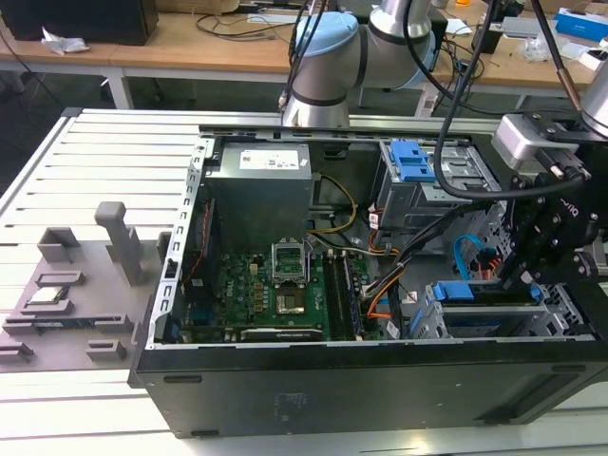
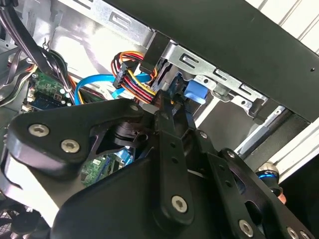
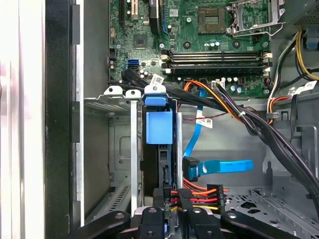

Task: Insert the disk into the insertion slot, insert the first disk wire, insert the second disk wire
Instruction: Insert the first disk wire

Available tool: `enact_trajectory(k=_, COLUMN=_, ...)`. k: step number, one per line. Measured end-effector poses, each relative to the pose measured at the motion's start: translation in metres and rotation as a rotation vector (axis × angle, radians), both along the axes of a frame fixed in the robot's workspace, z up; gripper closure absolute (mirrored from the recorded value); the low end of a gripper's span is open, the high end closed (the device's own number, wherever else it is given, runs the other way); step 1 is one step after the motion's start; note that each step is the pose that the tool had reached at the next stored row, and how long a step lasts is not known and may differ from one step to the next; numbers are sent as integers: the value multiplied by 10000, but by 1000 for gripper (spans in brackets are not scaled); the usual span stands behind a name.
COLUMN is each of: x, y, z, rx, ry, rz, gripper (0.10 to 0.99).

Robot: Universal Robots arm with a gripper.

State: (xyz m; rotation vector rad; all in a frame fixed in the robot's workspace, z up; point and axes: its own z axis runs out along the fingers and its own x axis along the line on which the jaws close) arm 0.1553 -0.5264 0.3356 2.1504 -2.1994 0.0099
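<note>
From my station I see the hand [image 1: 521,277] down inside the open computer case [image 1: 332,389], at the exterior view's right. It is pinched together on the plug end of the first disk wire [image 3: 199,196] (the bundle of red, orange, yellow and black strands). In the first wrist view that bundle runs off to one side of the hand. In the second wrist view the same bundle reaches the hand right at its tip.

The disk [image 3: 159,127] sits directly ahead of the hand, already seated in the insertion slot [image 3: 119,149]. Its bright blue bracket stands between the slot's grey sheet-metal walls. The plug is close against the disk's near edge, though I cannot tell whether it is fully home.

Just beside the hand, on the same side as the coloured bundle, lies the second disk wire [image 3: 224,166], a flat blue cable. It rests loose over the case floor, with its plug apart from the disk.

Beyond the disk, farther from the hand, is the green motherboard [image 3: 209,40]. In the exterior view a taller grey cage [image 1: 413,180] with a blue latch stands behind the hand. The case rests on a white slatted desk [image 1: 114,152].
</note>
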Motion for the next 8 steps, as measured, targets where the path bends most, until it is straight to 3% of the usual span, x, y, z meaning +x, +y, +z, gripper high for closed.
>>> enact_trajectory(k=1, x=0, y=0, z=9, rx=-2, ry=0, rz=0, gripper=839)
enact_trajectory(k=3, x=0, y=0, z=135, rx=-1, ry=0, rz=0, gripper=839)
enact_trajectory(k=8, x=0, y=1, z=251, rx=0, ry=0, rz=0, gripper=839)
